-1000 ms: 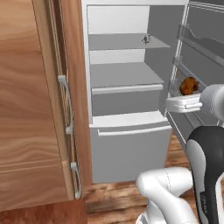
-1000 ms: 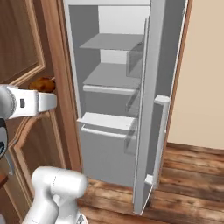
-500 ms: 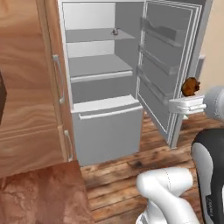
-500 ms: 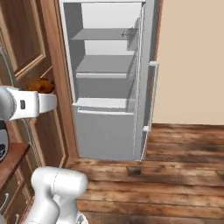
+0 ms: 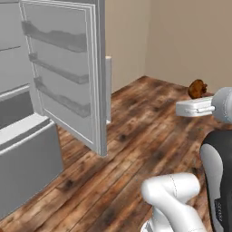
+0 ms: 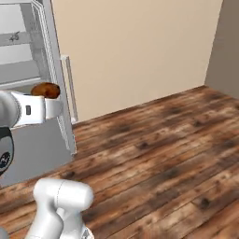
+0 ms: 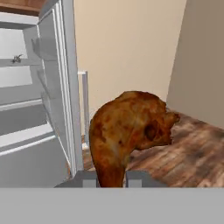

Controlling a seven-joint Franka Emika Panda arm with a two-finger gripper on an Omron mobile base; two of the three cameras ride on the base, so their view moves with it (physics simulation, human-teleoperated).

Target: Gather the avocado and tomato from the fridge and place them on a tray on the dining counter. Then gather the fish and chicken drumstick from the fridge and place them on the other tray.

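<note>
Gripper (image 7: pixel 110 178) pinching chicken drumstick (image 7: pixel 129 131) at frame centre; fridge (image 7: pixel 39 109) open, left of frame, door swung wide.

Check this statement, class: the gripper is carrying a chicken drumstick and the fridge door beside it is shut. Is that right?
Not quite. The gripper does carry the chicken drumstick, but the fridge door stands open, with its inner shelves showing in the left base view.

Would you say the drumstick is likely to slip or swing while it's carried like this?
Possibly. The drumstick is pinched at its narrow end, with the bulky part well beyond the fingers, so it may pivot. Its glossy skin looks slippery. It seems stiff, not floppy.
</note>
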